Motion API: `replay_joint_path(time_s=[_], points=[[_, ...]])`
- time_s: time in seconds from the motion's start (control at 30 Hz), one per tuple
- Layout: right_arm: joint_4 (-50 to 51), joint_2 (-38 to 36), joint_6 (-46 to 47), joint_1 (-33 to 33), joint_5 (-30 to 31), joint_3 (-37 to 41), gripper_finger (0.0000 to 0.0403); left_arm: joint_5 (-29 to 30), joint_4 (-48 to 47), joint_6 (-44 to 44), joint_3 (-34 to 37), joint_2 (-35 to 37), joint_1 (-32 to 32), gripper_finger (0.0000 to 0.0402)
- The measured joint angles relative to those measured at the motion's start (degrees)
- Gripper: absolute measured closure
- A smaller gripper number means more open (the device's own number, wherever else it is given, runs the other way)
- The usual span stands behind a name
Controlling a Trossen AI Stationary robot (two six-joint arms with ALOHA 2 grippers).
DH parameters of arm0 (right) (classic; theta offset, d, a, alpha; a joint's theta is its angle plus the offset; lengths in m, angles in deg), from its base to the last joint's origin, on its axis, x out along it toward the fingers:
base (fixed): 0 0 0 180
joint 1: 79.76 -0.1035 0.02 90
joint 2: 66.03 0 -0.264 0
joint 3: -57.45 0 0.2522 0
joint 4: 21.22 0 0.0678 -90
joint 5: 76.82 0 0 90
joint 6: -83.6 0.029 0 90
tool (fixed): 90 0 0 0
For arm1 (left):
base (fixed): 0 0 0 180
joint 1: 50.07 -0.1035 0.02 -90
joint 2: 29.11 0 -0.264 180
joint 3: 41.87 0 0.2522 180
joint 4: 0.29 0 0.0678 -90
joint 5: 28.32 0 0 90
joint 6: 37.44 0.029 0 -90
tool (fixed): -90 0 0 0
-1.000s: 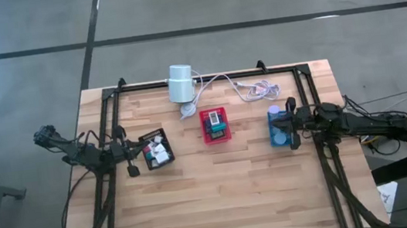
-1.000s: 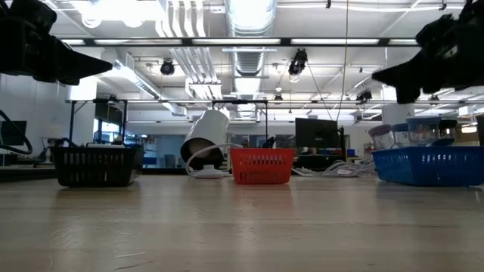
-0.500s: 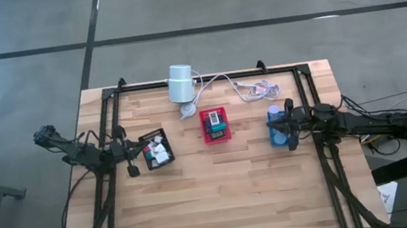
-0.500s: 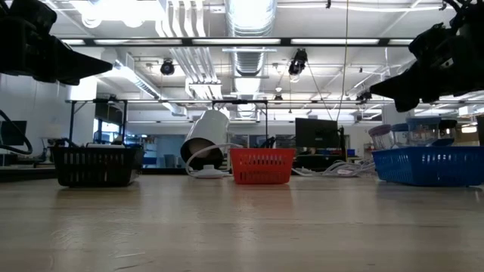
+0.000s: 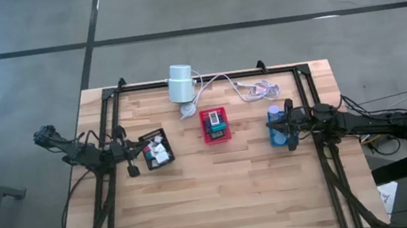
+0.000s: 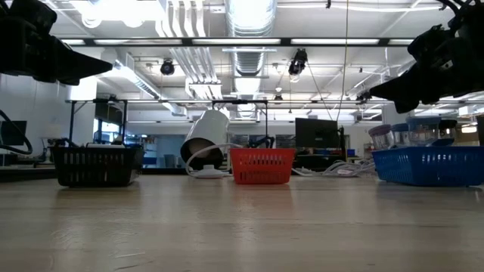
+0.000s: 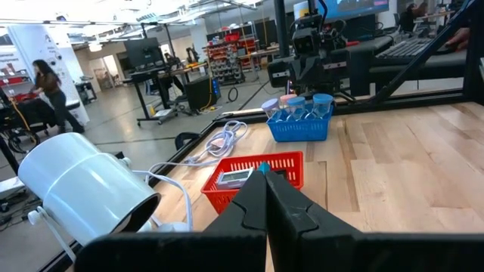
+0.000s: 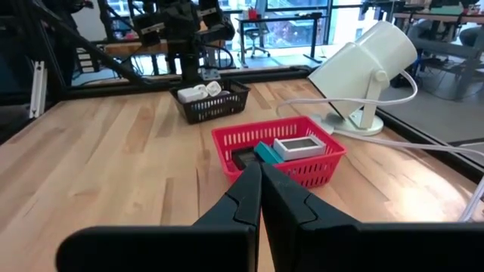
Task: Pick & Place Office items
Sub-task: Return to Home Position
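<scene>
The office items (image 5: 158,151) lie sorted in three baskets across the table (image 5: 222,205): black basket (image 8: 214,108) left, red basket (image 8: 302,172) middle, blue basket (image 7: 299,131) right. My left gripper (image 7: 264,181) hovers just left of the black basket, and my right gripper (image 8: 259,175) hangs raised over the blue basket. Both have their fingers pressed together, holding nothing. I judge sorting finished and homing in hand. Next, each arm must draw back clear of its basket.

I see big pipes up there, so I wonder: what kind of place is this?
Probably a robotics lab or workshop. Ducts run under the ceiling, desks with monitors stand behind, and the left arm and right arm flank a wooden table.
</scene>
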Motion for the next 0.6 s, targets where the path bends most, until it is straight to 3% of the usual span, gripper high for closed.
replay_joint_path(time_s=[0.6], points=[[-0.04,-0.02,0.02,-0.02,-0.02,0.00,0.0394,0.00,0.01,0.02,0.00,0.00,0.00,0.0401]])
